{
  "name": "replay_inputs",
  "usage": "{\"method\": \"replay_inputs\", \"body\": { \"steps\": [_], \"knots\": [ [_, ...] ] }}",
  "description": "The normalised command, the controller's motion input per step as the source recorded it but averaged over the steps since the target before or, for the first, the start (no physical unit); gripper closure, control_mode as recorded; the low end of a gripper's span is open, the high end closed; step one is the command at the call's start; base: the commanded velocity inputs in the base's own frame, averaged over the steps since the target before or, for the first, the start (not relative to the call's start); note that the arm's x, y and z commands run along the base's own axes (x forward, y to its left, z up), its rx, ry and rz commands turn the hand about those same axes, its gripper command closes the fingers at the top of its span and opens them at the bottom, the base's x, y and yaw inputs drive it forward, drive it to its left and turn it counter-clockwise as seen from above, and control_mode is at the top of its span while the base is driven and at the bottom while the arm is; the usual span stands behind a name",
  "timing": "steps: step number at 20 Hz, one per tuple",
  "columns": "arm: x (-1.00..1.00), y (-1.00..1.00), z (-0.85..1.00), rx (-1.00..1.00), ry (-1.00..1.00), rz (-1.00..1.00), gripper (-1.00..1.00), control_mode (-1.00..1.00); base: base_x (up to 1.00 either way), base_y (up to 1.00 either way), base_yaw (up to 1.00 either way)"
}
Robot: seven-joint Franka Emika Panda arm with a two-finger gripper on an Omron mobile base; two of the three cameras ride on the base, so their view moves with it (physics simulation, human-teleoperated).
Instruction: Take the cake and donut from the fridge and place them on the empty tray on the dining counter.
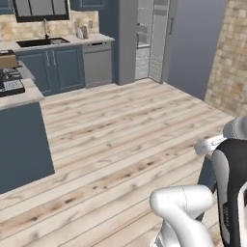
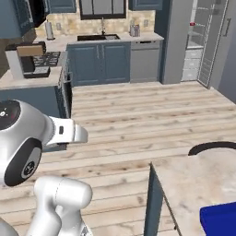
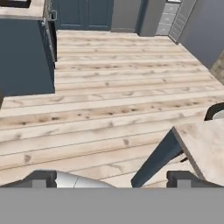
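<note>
Right base view has a broad stretch of bare plank floor (image 2: 138, 115) running from the arm at lower left up to the dark blue cabinets (image 2: 99, 62) along the top. At the upper right stands the fridge (image 2: 198, 41), grey, with its door swung open on white shelves; a small red spot sits on an upper shelf, too small to name. The dining counter (image 2: 193, 184) fills the lower right, its beige marble-look top ending in a straight edge near the arm, above a dark blue-grey leg. A corner of the bright blue tray (image 2: 221, 219) rests on it at the bottom right. Hand view shows the gripper (image 3: 111, 179) at the bottom, its two dark fingertips (image 3: 43, 178) spread wide apart, holding nothing and touching nothing, with the counter's corner at the right.
</note>
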Motion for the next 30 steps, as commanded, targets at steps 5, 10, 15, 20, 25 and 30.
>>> {"method": "replay_inputs", "body": {
  "steps": [5, 10, 15, 20, 25, 30],
  "knots": [
    [0.00, 0.00, 0.00, 0.00, 0.00, 0.00, -1.00, 1.00, 1.00, -0.80, 0.05],
    [0.00, 0.00, 0.00, 0.00, 0.00, 0.00, -1.00, 1.00, 1.00, -0.15, -0.03],
    [0.00, 0.00, 0.00, 0.00, 0.00, 0.00, -1.00, 1.00, 1.00, 0.58, -0.19],
    [0.00, 0.00, 0.00, 0.00, 0.00, 0.00, -1.00, 1.00, 1.00, 0.33, -0.45],
    [0.00, 0.00, 0.00, 0.00, 0.00, 0.00, -1.00, 1.00, 1.00, 0.29, -0.64],
    [0.00, 0.00, 0.00, 0.00, 0.00, 0.00, -1.00, 1.00, 1.00, 0.45, -0.68]
  ]
}}
